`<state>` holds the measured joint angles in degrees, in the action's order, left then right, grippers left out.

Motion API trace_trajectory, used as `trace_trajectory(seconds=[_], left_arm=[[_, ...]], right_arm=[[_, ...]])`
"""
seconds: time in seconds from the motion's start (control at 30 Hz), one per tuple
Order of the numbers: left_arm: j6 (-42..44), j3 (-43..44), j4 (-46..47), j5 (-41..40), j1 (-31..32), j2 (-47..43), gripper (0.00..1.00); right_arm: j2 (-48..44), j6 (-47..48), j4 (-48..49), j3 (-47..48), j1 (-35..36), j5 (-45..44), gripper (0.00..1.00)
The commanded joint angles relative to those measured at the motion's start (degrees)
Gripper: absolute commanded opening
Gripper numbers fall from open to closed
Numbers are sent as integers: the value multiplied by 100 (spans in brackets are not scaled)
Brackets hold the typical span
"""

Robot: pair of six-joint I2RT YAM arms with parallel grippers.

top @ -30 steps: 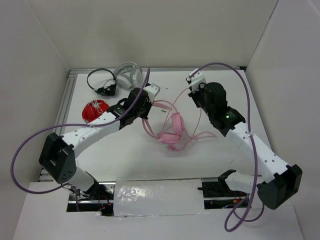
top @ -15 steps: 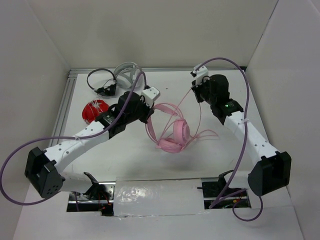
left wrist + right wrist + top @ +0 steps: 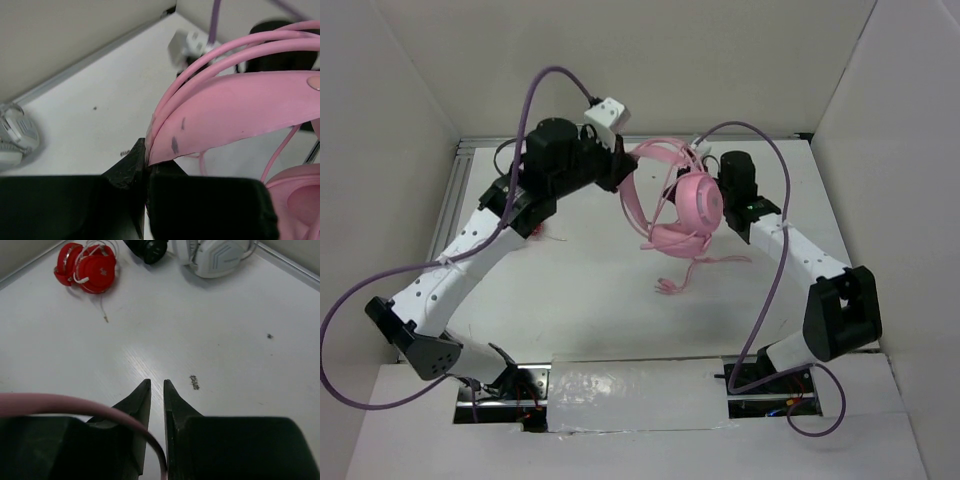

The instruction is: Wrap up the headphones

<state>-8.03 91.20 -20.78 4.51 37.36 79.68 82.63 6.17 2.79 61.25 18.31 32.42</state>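
The pink headphones [image 3: 692,203] hang in the air above the back middle of the table. My left gripper [image 3: 623,172] is shut on the pink headband [image 3: 235,110], with its jaws [image 3: 146,162] pinching the band's edge. The thin pink hoops of the frame [image 3: 210,55] run along the band. My right gripper [image 3: 704,162] is close behind the earcup. Its jaws [image 3: 156,385] are nearly closed, and the pink cable [image 3: 100,410] crosses the left finger and drops between them near their base. The cable's loose end [image 3: 672,287] trails on the table.
Red earphones [image 3: 90,267], black headphones [image 3: 147,247] and white/grey headphones [image 3: 215,257] lie at the back left, near the wall. The white/grey pair also shows in the left wrist view [image 3: 15,135]. A shiny plastic strip [image 3: 635,395] covers the near edge.
The left arm rose and moved toward the back, and the right arm came down a little and moved toward the middle. The headphones came off the table, carried by the headband, and the cable drew up closer to them.
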Motion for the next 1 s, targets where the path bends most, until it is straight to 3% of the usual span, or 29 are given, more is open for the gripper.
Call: trace_trajectory(seconds=[0.0, 0.2, 0.47, 0.7, 0.97], left_arm=[[-559, 1440, -171, 253, -19, 231, 0], [-708, 2410, -620, -291, -98, 540, 0], [-726, 2657, -454, -828, -387, 426, 0], [-683, 3411, -454, -1188, -748, 557, 0], [-524, 3844, -445, -1761, -1029, 856, 0]], right_arm=[[218, -572, 889, 36, 270, 248, 23], [359, -1179, 1769, -482, 393, 176, 25], [570, -1619, 2454, -1272, 647, 563, 24], [1238, -1839, 2631, -1660, 1526, 546, 22], [976, -2384, 3026, -2609, 2185, 317, 22]])
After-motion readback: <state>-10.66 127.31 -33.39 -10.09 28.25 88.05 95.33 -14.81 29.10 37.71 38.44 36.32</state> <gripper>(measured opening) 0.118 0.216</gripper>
